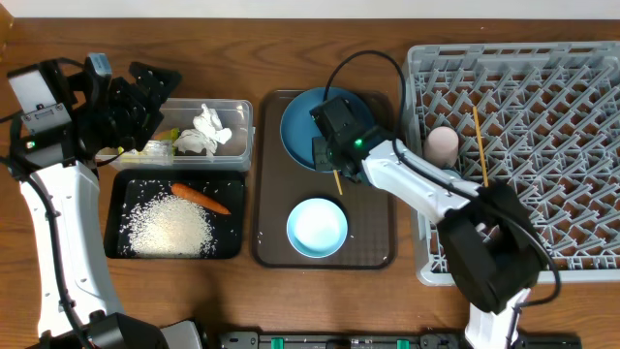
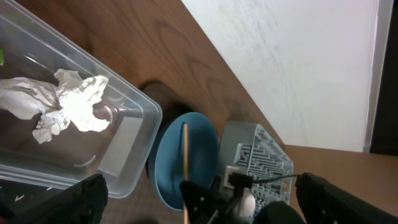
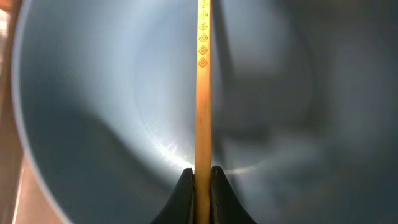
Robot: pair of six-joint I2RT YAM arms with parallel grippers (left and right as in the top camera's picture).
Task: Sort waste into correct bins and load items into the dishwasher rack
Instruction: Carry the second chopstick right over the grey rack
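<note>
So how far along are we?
Waste looks sorted: tissue in the clear bin, rice and carrot in the black tray. Pink cup and one chopstick sit in the rack. Right gripper pinches the second chopstick. Plate and bowl remain.

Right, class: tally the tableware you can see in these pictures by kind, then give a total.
Dark blue plate: 1
Light blue bowl: 1
Pink cup: 1
Chopsticks: 2 (rack chopstick, held chopstick)
Total: 5
</note>
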